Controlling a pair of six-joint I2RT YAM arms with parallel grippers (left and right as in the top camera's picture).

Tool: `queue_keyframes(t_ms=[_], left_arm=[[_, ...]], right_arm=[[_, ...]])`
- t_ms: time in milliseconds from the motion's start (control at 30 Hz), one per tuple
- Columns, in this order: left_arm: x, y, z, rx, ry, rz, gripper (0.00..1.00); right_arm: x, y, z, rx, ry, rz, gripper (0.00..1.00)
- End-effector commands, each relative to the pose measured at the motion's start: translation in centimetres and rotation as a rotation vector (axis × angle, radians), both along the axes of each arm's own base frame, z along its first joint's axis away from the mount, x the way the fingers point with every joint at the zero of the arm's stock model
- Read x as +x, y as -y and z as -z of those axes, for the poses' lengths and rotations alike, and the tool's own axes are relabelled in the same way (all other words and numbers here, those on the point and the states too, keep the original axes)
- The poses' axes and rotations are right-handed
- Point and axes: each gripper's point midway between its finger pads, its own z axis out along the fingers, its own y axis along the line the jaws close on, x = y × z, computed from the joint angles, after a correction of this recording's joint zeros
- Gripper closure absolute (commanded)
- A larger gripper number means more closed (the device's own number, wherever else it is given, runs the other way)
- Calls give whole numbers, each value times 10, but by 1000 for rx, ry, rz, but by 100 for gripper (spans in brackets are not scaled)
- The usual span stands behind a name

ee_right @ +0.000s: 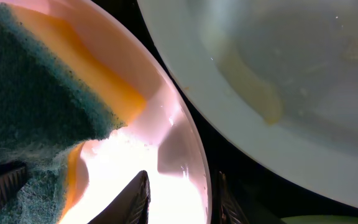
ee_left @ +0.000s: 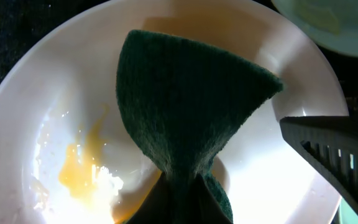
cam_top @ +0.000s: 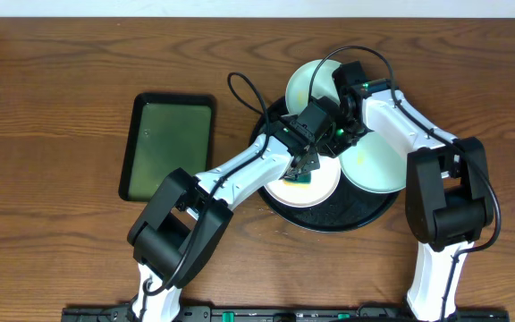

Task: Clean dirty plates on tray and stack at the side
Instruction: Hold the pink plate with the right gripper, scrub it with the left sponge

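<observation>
The round black tray (cam_top: 365,211) holds a white plate (cam_top: 322,190) and two mint plates, one at the back (cam_top: 307,85) and one at the right (cam_top: 378,163). My left gripper (cam_top: 300,168) is shut on a green and yellow sponge (ee_left: 185,106) pressed on the white plate (ee_left: 61,93), beside a yellow smear (ee_left: 79,169). My right gripper (cam_top: 333,136) straddles the white plate's rim (ee_right: 194,180), one finger inside and one outside, open around it (ee_right: 182,200). The right mint plate (ee_right: 278,62) shows a yellowish smear.
A dark-green rectangular tray (cam_top: 168,148) lies on the wooden table left of the black tray. The two arms meet over the black tray's middle. The right gripper's finger (ee_left: 331,152) shows at the edge of the left wrist view.
</observation>
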Motion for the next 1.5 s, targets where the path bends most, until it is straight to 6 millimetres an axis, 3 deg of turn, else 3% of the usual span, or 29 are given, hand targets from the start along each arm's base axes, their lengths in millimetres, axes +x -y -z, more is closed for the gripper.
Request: queue_keyframes(t_ms=[0,100,233,333,467,600,733,867,1100,1233,1467], left_arm=[[-13,-16,22,69,-37,-40,93],[-16,-44,30,200,-24,-65,92],[-14,-81,21,379,25,-92,93],[-12,-95,9,430,48,-107,93],[-5,-99,-9,408,86,-129,93],[3,-93,-32,341,140,-148,93],[2,-58,-35,152,107,-118,93],[-1,-22,-26,-10,48,-97,93],[-23,-12,20,31,-66,-111,93],[-25,-37,38,151,-85,-137,93],[-19,-119,23,486,-18,-215,93]], right_arm=[[-4,-4,6,10,-23,0,68],[-4,-4,6,9,-24,-1,75],[-5,-4,6,9,-24,-1,97],[-5,-4,6,9,-24,-1,99],[-4,-4,6,9,-24,0,99],[-4,-3,6,6,-26,10,99],[-4,-3,6,6,-25,11,99],[-4,-3,6,6,-26,15,99],[-4,-3,6,6,-26,14,99],[-4,-3,6,6,-26,14,99],[-4,-3,6,6,-27,14,99]])
